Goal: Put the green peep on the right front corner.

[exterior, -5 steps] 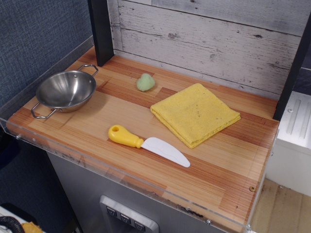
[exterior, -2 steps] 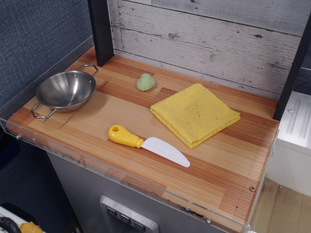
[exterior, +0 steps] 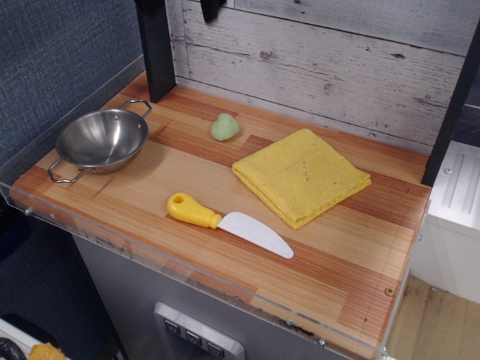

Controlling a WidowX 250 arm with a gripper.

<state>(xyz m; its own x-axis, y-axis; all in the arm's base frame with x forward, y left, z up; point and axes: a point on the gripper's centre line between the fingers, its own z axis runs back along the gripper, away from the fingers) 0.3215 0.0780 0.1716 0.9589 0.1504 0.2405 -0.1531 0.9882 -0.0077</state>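
Newly entered at the top edge: a dark gripper (exterior: 211, 9) tip, jaw state impossible to tell. Small pale mint-green peep (exterior: 224, 127) untouched near the back wall, well apart from the striped wooden right front corner (exterior: 375, 315). Approach probably just begun.

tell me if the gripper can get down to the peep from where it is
Probably yes. Only a dark tip of the gripper shows at the top edge, almost above the peep. The peep sits alone on bare wood, apart from the cloth and pan.
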